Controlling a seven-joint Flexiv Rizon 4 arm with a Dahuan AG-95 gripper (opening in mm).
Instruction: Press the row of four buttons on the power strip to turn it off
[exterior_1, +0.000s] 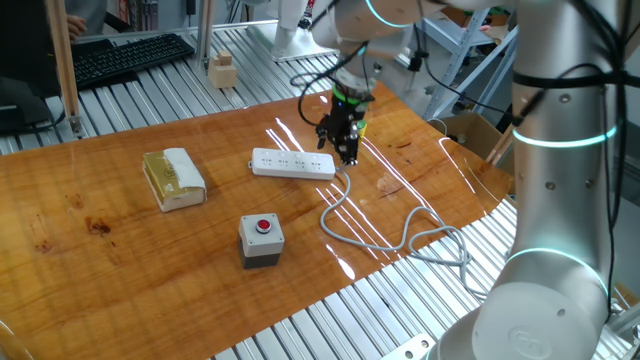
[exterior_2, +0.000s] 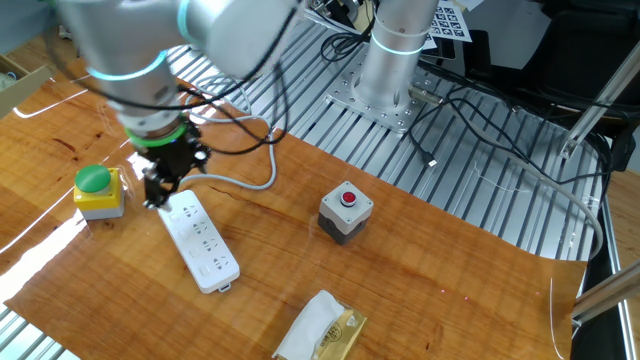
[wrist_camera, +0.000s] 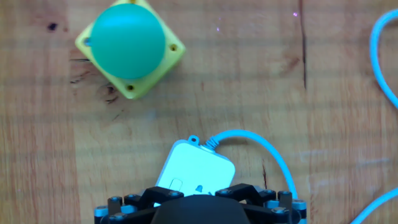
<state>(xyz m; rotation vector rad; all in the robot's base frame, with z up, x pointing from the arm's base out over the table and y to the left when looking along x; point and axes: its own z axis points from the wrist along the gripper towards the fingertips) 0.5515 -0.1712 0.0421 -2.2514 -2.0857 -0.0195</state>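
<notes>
The white strip (exterior_1: 293, 164) lies flat on the wooden desk (exterior_1: 120, 240), its grey-white cable (exterior_1: 400, 235) trailing in loops from the end under the arm. The hand (exterior_2: 158, 192) hangs pointing down over that cable end, fingers released wide and holding nothing; whether it touches the strip I cannot tell. A green knob (exterior_2: 95, 180) on a yellow base sits just beside that end, a grey box (exterior_2: 345, 212) with a red button stands well apart, and a tan-and-white block (exterior_1: 173, 178) lies farther off.
</notes>
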